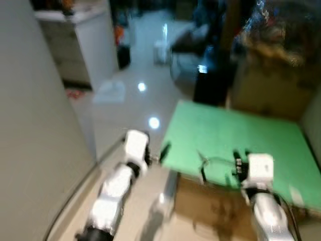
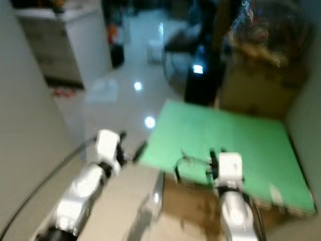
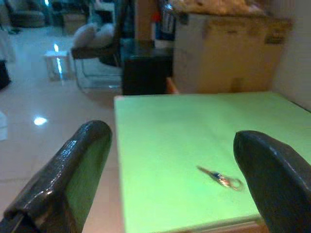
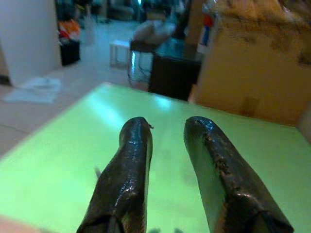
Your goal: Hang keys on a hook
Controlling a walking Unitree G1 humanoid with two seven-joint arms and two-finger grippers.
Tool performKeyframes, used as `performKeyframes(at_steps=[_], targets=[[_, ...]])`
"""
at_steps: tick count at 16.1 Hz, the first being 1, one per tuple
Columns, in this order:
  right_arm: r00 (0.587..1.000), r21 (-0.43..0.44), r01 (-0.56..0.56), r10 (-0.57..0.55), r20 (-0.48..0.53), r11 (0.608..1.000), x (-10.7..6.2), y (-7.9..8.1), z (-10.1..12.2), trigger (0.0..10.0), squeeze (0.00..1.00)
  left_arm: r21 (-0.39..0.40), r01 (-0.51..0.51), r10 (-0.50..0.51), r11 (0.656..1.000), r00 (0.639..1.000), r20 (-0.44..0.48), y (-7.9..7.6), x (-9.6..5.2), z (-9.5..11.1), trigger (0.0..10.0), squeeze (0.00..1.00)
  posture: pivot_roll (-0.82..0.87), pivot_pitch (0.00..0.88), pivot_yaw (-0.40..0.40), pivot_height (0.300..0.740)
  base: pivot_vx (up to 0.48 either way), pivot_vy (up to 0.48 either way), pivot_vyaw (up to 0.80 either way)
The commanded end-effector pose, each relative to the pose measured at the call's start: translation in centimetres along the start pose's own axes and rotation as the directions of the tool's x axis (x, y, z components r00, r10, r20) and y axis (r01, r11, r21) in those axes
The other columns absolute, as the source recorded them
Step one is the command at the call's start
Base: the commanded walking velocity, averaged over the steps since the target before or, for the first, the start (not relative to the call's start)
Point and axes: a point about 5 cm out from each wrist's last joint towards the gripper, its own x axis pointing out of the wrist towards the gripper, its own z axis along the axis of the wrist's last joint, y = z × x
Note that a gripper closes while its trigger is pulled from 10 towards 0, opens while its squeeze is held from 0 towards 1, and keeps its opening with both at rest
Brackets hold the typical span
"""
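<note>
Green worktop (image 1: 261, 135) ahead, keys (image 3: 221, 177) flat near its front edge, between my 2 grippers, long axis slanting. Right fingers (image 4: 133, 170) narrow, over worktop, nearer; left fingers (image 3: 73, 165) wide, off worktop's corner.

**Count of what stands in view**

One green table (image 1: 235, 135) fills the near right of the scene. One set of keys (image 3: 221, 177) lies on it, toward its near edge. Two silver arms reach forward, one on the left and one on the right, each ending in one gripper: the left gripper (image 3: 172, 179) and the right gripper (image 4: 167, 170), two in all, with two black fingers apiece, so four fingers together. One large cardboard box (image 1: 271, 90) stands at the far right behind the table. One dark cabinet (image 1: 210, 80) sits just left of that box. One white cabinet (image 1: 80, 40) stands at the far left. Two bright light reflections (image 1: 153, 122) show on the glossy floor (image 1: 125, 115).
</note>
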Motion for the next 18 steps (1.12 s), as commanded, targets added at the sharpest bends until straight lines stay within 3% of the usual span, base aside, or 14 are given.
performKeyframes(at_steps=[1,6,8,9,10,11,13,15,16,18], targets=[[1.000,-0.003,-0.008,0.008,0.008,1.000,0.2,0.7,0.4,10.0,1.00,0.020,-0.020,0.020,1.000,1.000,0.008,0.9,-0.4,0.2,10.0,0.00,-0.15,0.000,0.012,0.740,0.480,0.000,-0.67],[1.000,0.006,0.010,-0.010,-0.005,1.000,0.0,0.5,0.1,10.0,1.00,0.025,-0.001,0.001,1.000,1.000,0.007,0.7,-0.4,0.3,10.0,0.00,-0.15,0.000,0.017,0.740,0.480,0.000,-0.57],[0.999,0.037,-0.027,0.028,-0.023,0.999,0.0,1.0,-0.2,10.0,1.00,0.018,-0.009,0.008,1.000,1.000,0.010,0.8,-0.4,0.4,10.0,0.00,-0.15,0.000,0.019,0.740,0.480,0.000,-0.59],[0.990,0.077,-0.124,0.128,-0.055,0.989,-0.1,2.4,-0.5,10.0,0.98,0.011,-0.018,0.018,1.000,1.000,0.014,1.1,-0.4,0.5,10.0,0.00,-0.14,0.000,0.019,0.740,0.000,0.000,0.00],[0.982,0.096,-0.168,0.176,-0.074,0.981,-0.1,3.1,-0.7,10.0,0.00,0.008,-0.019,0.019,1.000,1.000,0.014,1.2,-0.5,0.5,10.0,0.00,-0.14,0.000,0.017,0.740,0.000,0.000,0.00],[0.977,0.127,-0.174,0.187,-0.101,0.977,-0.2,3.5,-1.1,10.0,0.00,0.011,-0.014,0.014,1.000,1.000,0.008,1.2,-0.5,0.4,10.0,0.00,-0.14,0.000,0.018,0.740,0.000,0.000,0.00],[0.942,0.218,-0.146,0.203,-0.267,0.965,-0.1,4.0,-3.5,10.0,0.00,0.029,0.029,-0.029,0.999,1.000,-0.007,1.0,-0.8,0.3,10.0,0.00,-0.13,0.000,0.020,0.740,0.000,0.000,0.00],[0.907,0.210,-0.157,0.225,-0.355,0.965,-0.4,4.1,-4.8,10.0,0.00,0.082,0.122,-0.118,0.989,0.991,-0.060,1.1,-1.2,-0.2,10.0,0.00,-0.12,0.000,0.019,0.740,0.000,0.000,0.00],[0.884,0.237,-0.159,0.245,-0.398,0.958,-0.8,4.2,-5.6,10.0,0.00,0.131,0.169,-0.155,0.977,0.982,-0.108,1.8,-1.7,-0.5,10.0,0.00,-0.12,0.000,0.020,0.740,0.000,0.000,0.00],[0.848,0.254,-0.181,0.281,-0.450,0.950,-1.1,4.9,-6.8,10.0,0.00,0.141,0.118,-0.105,0.983,0.990,-0.096,3.7,-1.6,0.4,10.0,0.00,-0.10,0.000,0.020,0.740,0.000,0.000,0.00]])
